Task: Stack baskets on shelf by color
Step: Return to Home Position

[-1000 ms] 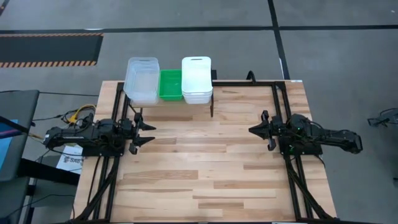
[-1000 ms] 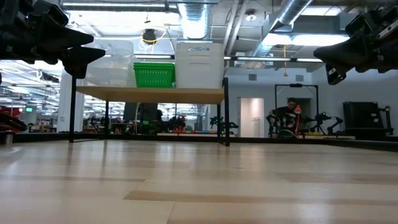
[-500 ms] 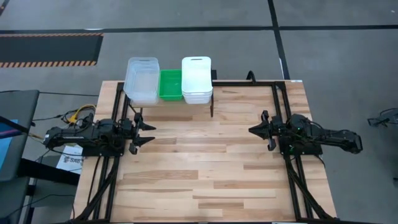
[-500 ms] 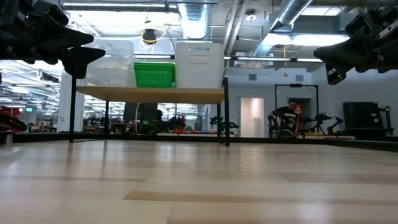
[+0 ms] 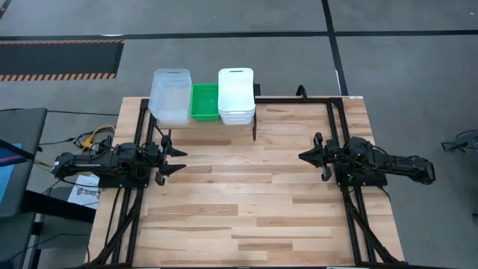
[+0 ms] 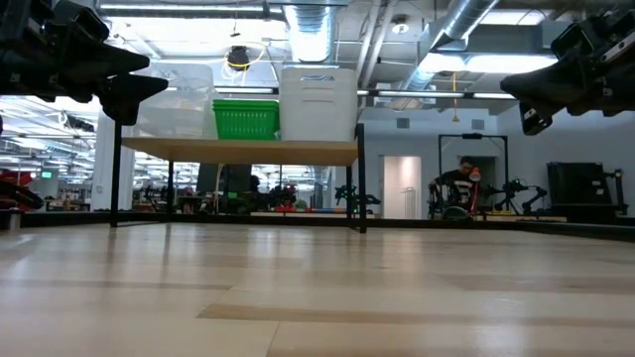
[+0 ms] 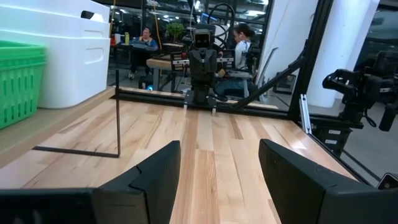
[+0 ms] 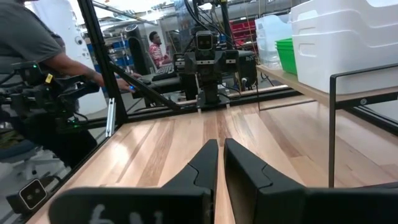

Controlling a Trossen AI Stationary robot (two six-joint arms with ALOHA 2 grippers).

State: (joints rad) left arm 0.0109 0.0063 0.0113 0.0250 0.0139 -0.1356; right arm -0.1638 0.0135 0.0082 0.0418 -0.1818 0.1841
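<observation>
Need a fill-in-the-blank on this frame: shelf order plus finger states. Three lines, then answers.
1. On the light-wood shelf with black metal legs, the stack between the clear translucent baskets and the opaque white baskets is bright ___.
2. The left gripper waits at the table's side with its fingers ___.
3. The right gripper waits opposite with its fingers ___.

Answers: green; open; shut

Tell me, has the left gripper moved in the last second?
No. In the low view the left gripper lines up with the shelf and its left leg exactly as before.
</observation>
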